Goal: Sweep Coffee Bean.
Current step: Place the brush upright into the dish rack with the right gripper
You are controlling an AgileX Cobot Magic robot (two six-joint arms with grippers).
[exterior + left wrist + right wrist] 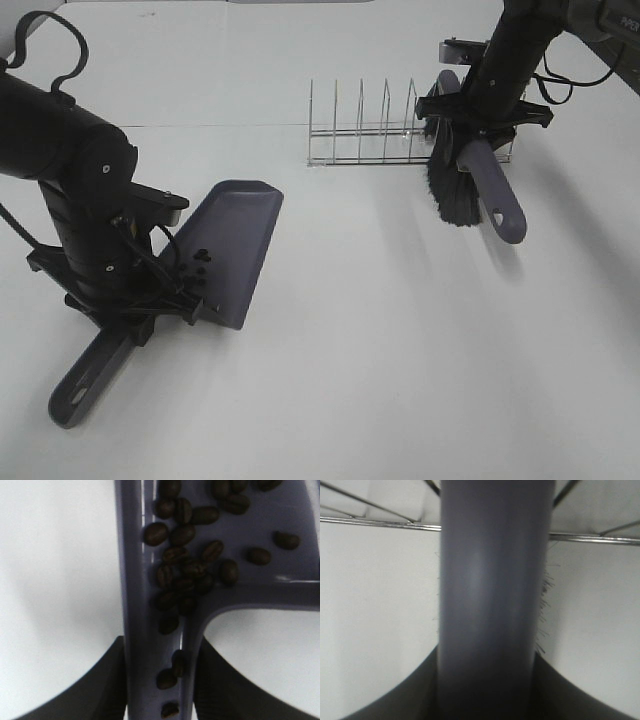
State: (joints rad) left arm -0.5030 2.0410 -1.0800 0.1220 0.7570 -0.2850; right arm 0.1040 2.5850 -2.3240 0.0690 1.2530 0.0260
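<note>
Coffee beans point(186, 575) in dustpan point(238, 235); spill risk at handle.
Exterior high: left gripper point(145, 318) clamped on dustpan handle at 8 o'clock, right gripper point(470, 115) clamped on brush point(490, 190) at 2 o'clock. Left wrist: beans pooled, trailing down handle channel; likely to spill if tipped further. Right wrist: brush handle, some bristle tips, wire rack.

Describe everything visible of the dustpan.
The dustpan is grey-purple, smooth plastic by its look, with a wide flat pan and a long grooved handle. The left gripper clamps the handle from both sides. Dark coffee beans lie gathered at the handle end, some in the groove. It appears tilted above the white table.
</note>
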